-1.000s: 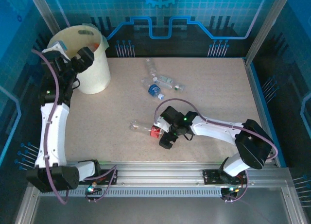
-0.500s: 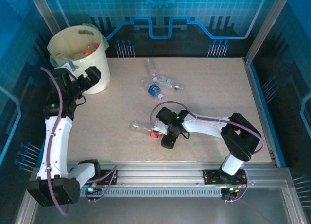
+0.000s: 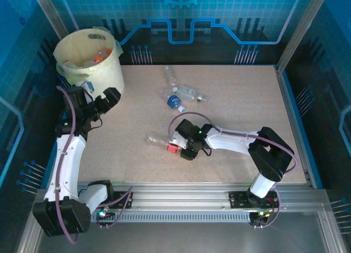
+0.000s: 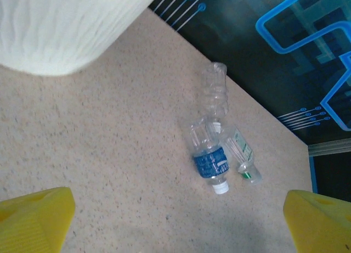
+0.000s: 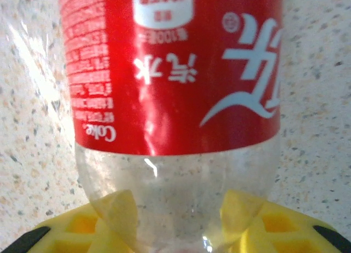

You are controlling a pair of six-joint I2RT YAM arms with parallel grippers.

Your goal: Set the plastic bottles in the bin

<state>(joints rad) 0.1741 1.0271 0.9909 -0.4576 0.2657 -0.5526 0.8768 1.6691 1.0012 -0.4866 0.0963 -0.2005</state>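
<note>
— How far along is the job?
— A few bottles (image 3: 97, 58) lie in the bin (image 3: 109, 80). Four are on the table (image 3: 247, 99): a cluster of three (image 4: 211, 162), and a red-label bottle (image 5: 175, 72) nearer the arms.
— And the grippers?
— The right gripper (image 3: 180, 149) pinches the red-label bottle. The left gripper (image 3: 94, 99) hangs spread wide beside the bin, empty.

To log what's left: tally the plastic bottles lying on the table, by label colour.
Red-labelled clear plastic bottle: 1
Blue-labelled clear plastic bottle: 1
Green-capped, pale-labelled clear plastic bottle: 1
Unlabelled crushed clear plastic bottle: 1
Total: 4
</note>
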